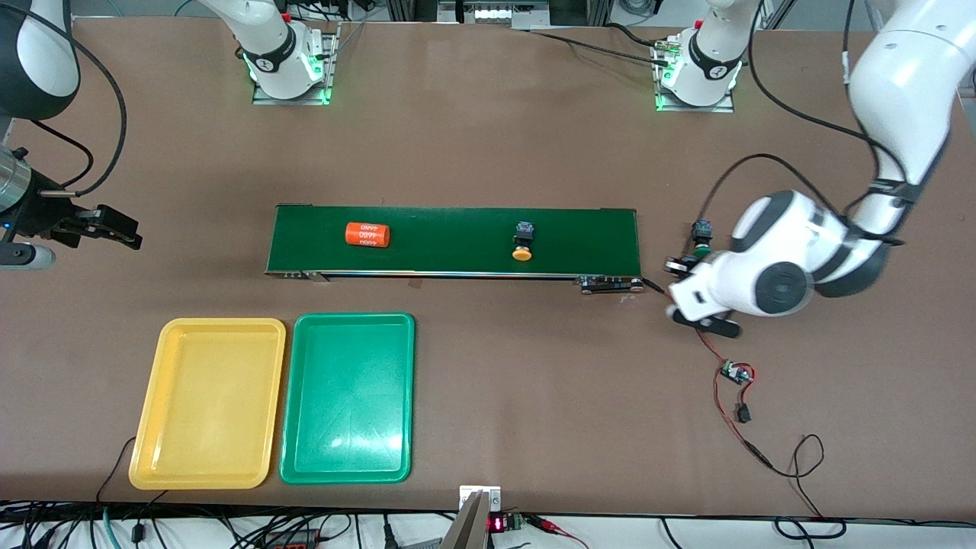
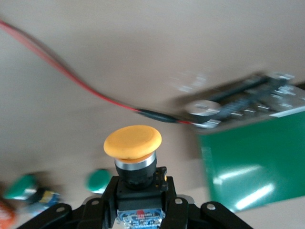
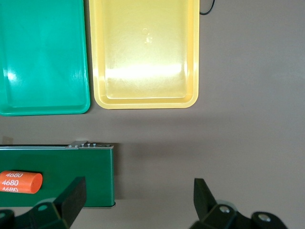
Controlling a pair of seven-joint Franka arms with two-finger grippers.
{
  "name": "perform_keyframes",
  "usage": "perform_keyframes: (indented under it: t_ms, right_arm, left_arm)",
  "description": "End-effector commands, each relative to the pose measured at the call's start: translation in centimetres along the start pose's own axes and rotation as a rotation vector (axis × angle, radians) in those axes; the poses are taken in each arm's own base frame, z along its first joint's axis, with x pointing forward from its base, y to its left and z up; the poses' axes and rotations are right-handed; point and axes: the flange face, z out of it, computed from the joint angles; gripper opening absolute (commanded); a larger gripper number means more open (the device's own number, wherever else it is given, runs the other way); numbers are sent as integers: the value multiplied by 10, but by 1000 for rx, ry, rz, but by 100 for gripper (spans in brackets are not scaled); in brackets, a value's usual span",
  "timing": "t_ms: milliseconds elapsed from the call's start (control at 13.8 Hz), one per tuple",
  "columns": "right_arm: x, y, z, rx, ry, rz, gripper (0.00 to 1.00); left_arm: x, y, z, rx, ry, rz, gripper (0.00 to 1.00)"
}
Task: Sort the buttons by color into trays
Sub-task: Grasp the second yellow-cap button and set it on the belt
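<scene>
Left pincer point(image 2: 138, 210) is clamped on a yellow-capped button point(image 2: 133, 143), fingers on the black body, cap up and clear; it sits just off the left-arm end of the conveyor belt point(image 1: 457, 240), above the counter point(image 1: 496, 152). Judgement: the step is carrying it to the belt. The grip is low on the body, so move smoothly, keep the cap upright, clear the belt end and the red wire point(image 2: 71, 78), lower close to the belt surface before releasing.

Right pincer point(image 3: 138, 195) is spread wide, nothing in it, waiting over bare counter at the right-arm end of the belt.

Counts visible:
- yellow-capped buttons: 2, one held and one on the belt point(image 1: 523, 242)
- green-capped buttons: 1 clear on the counter beside the left arm point(image 1: 701, 236); the left wrist view shows two blurry green shapes, cannot confirm a second
- trays: 2, yellow and green tray point(image 1: 348, 400), side by side, both without buttons
- orange cylinders point(image 1: 367, 234): 2, one on the belt and one partly seen on the counter by the left arm
</scene>
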Motion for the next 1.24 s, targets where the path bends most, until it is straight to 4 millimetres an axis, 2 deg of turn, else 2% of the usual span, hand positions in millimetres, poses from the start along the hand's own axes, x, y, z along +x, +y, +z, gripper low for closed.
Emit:
perform_keyframes:
  t_ms: [0,145,218,363,436,509,581,727,799,1017,1163]
  right_arm:
    - [2,2,-2,14,3,14,100]
    - [1,7,-2,15,-2,20,100]
    - [1,13,-1,14,-2,26,100]
    - [0,17,-2,16,-3,31,100]
    - [0,17,-2,16,-3,31,100]
    - [0,17,-2,16,-3,31,100]
    - [0,17,-2,16,-3,31,100]
    - [0,16,-3,16,-2,28,100]
    - [0,17,-3,16,-2,30,100]
    - [-1,17,-5,17,1,30,100]
    - [-1,17,-4,17,0,30,100]
  left_arm:
    - [-5,38,22,0,-27,-22,22]
    - [-11,77,36,10,-26,-69,22]
    - [-16,94,36,17,-25,-85,22]
    - [-29,121,41,17,-31,-93,23]
    - [-32,130,44,15,-28,-116,29]
    - [-32,135,44,12,-20,-143,68]
    - [-31,135,43,9,-16,-146,100]
    - [-29,127,30,2,2,-170,100]
    - [-28,119,13,1,24,-186,100]
    - [-25,57,-50,-5,27,-270,100]
    - [-21,-1,-65,13,-1,-364,100]
